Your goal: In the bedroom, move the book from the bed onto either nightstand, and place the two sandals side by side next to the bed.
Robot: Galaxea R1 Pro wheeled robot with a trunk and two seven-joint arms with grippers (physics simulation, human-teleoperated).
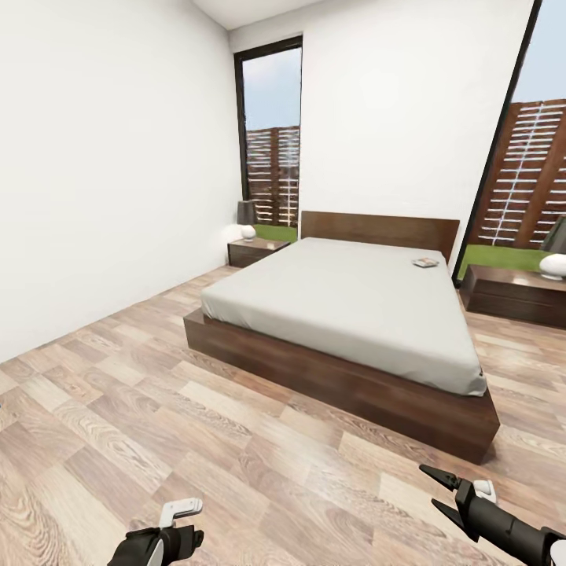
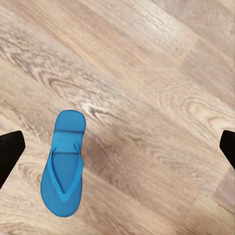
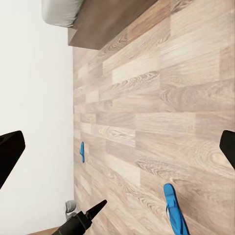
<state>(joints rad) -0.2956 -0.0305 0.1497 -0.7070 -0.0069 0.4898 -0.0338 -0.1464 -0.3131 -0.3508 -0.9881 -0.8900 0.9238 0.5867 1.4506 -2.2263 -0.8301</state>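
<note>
The book (image 1: 425, 262) lies on the off-white mattress of the bed (image 1: 346, 306), close to the headboard on the right side. One nightstand (image 1: 253, 251) stands at the bed's far left, the other nightstand (image 1: 511, 291) at its right. In the left wrist view a blue sandal (image 2: 63, 164) lies flat on the floor beneath my open left gripper (image 2: 117, 147), closer to one finger. The right wrist view holds two sandals apart on the floor, the near sandal (image 3: 175, 209) and the far sandal (image 3: 82, 152) by the wall. My right gripper (image 1: 428, 485) hangs open and empty over the floor.
Wood-plank floor (image 1: 157, 409) stretches between me and the bed's foot. A white wall (image 1: 102, 173) runs along the left. Each nightstand carries a lamp (image 1: 247, 220), the right lamp (image 1: 554, 255) beside a tall window. A bed corner (image 3: 98, 19) appears in the right wrist view.
</note>
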